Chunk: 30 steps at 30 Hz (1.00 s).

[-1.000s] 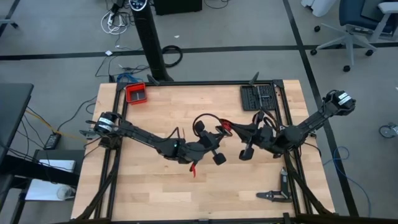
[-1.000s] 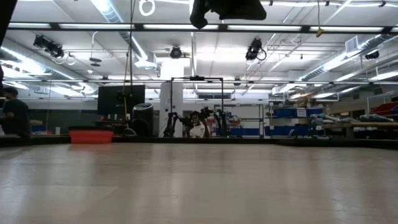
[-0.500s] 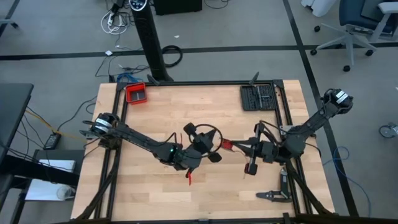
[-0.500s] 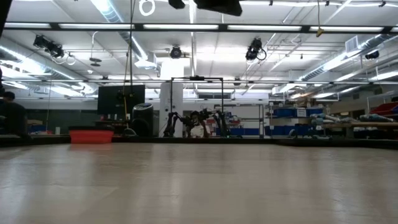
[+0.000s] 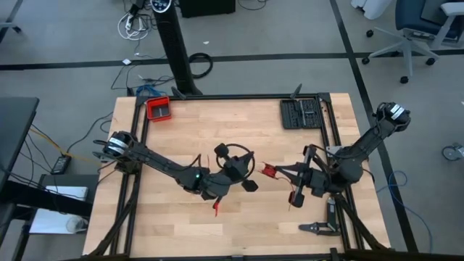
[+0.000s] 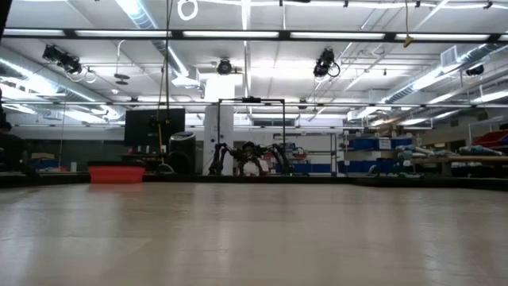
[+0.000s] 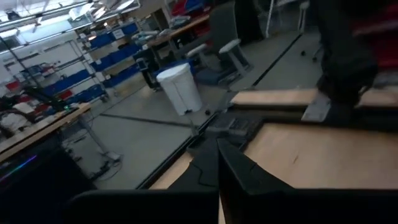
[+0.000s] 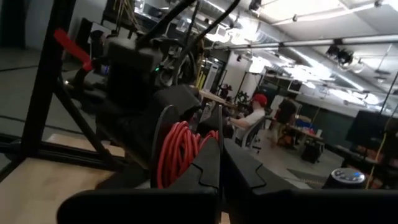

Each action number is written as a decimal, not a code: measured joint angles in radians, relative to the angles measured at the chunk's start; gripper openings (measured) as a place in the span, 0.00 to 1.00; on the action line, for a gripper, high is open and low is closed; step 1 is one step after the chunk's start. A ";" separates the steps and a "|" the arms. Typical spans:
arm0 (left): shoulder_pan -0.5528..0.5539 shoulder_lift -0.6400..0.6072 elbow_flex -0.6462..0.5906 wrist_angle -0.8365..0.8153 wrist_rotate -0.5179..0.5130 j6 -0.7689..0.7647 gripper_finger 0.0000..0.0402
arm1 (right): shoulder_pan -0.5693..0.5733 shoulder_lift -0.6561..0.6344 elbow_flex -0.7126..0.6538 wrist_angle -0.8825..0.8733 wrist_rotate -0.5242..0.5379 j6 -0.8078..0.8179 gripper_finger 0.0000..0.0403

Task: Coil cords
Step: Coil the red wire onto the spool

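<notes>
The red cord is a small coiled bundle [image 5: 267, 172] held above the table's middle, at the tips of my right gripper [image 5: 273, 172], which is shut on it. The right wrist view shows its loops [image 8: 179, 154] close beside the shut fingers [image 8: 220, 155]. My left gripper [image 5: 251, 185] hovers just to the bundle's left, pointing level toward the right arm. In its own wrist view it is shut [image 7: 218, 163] with nothing seen between the fingers. Neither gripper shows in the low view. My right gripper has the red bundle at its fingertips, and one finger [image 8: 205, 165] hides part of the loops [image 8: 186, 146]. The fingers come at it about level from the table's right. The bundle is lifted clear of the table, several turns lying side by side.
A red tray [image 5: 159, 109] sits at the far left corner and shows in the low view too [image 6: 116, 173]. A black tool tray [image 5: 300, 113] lies at the far right and a black tool [image 5: 319, 228] near the right front edge. Bare wood [image 6: 254, 238] spans the near half.
My right gripper has swung toward the table's near edge with the red bundle, which stays lifted, and its wrist has rolled. My left gripper has rolled and shifted slightly. The dark gripper part at the top of the low view has gone out of that picture.
</notes>
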<state>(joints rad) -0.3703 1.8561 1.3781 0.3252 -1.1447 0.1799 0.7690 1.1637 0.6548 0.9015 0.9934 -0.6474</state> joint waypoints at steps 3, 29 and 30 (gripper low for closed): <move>-0.003 0.000 0.000 0.055 0.083 -0.001 0.00 | 0.011 0.000 -0.014 0.057 -0.004 -0.054 0.00; 0.099 0.055 0.000 0.229 0.660 -0.582 0.23 | -0.091 0.006 -0.171 0.458 0.024 -0.568 0.00; 0.102 0.063 0.001 0.244 0.663 -0.586 0.25 | -0.095 0.006 -0.171 0.456 0.025 -0.568 0.00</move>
<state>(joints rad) -0.2686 1.9189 1.3788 0.5696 -0.4821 -0.4066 0.6745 1.1694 0.4843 1.3579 1.0183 -1.2153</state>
